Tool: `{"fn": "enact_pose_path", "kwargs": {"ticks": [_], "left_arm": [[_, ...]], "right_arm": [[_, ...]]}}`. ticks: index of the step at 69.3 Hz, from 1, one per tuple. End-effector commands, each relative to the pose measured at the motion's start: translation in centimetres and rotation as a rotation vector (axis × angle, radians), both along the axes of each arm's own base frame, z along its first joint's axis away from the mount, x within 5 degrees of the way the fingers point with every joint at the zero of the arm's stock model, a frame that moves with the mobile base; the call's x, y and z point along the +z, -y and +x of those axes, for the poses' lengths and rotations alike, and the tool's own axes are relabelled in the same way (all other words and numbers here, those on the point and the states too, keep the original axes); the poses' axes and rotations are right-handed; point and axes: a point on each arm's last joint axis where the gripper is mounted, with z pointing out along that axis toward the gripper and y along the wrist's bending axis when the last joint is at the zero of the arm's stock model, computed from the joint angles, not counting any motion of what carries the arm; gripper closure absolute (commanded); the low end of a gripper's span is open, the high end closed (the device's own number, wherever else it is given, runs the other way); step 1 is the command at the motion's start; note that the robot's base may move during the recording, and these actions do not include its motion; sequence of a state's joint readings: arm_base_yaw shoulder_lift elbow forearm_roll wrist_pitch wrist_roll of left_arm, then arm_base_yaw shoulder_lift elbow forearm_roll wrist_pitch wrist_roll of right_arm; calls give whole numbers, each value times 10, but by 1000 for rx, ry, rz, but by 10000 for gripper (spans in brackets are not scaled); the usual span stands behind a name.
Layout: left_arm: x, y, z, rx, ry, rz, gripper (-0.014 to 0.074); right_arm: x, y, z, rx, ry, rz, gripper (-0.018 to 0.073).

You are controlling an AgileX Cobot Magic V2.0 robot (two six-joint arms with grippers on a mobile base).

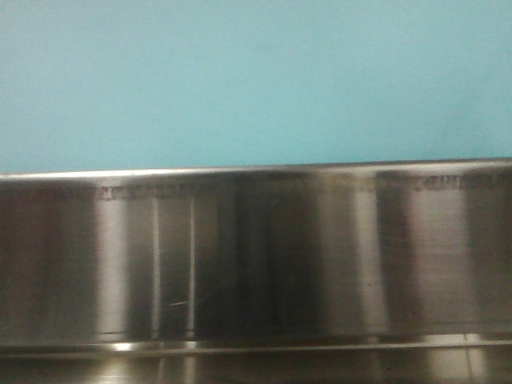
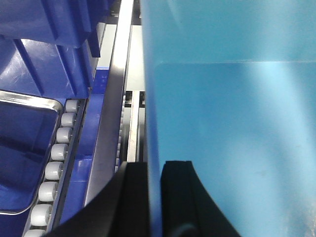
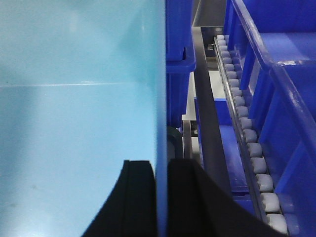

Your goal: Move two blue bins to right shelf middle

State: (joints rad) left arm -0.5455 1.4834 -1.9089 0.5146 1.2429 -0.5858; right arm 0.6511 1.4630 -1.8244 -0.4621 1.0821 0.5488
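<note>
I hold one light blue bin with both grippers. My left gripper [image 2: 154,197] is shut on the bin's left wall [image 2: 150,98], one black finger outside and one inside. The bin's pale blue inside [image 2: 232,123] fills the right of the left wrist view. My right gripper [image 3: 161,197] is shut on the bin's right wall [image 3: 160,74], with the bin's inside [image 3: 74,98] to its left. In the front view the bin [image 1: 256,80] fills the top half above a steel shelf beam [image 1: 256,256]. No second light blue bin shows.
Dark blue bins [image 2: 44,44] sit on roller tracks [image 2: 54,163] to the left, with a steel rail [image 2: 111,113] beside my bin. More dark blue bins [image 3: 276,59] and rollers [image 3: 247,128] lie to the right, past a steel rail [image 3: 205,113].
</note>
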Motion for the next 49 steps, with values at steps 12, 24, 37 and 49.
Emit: {"fn": "enact_pose_path", "kwargs": {"ticks": [12,24,37,49], "left_arm": [[9,0,-5,-17,55,-9,707],[10,0,-5,-18,56,-10,707],[10,0,-4,-19,58,-11,707],[8,0,-5,-20,40,-18,707]], "right_arm": [[10,2,-1,8,67,10,721],[10,2,-1,8,67,10,721],[10,2,-1,10,70,11,721],[4,3,-4,-7,-6,5,721]]}}
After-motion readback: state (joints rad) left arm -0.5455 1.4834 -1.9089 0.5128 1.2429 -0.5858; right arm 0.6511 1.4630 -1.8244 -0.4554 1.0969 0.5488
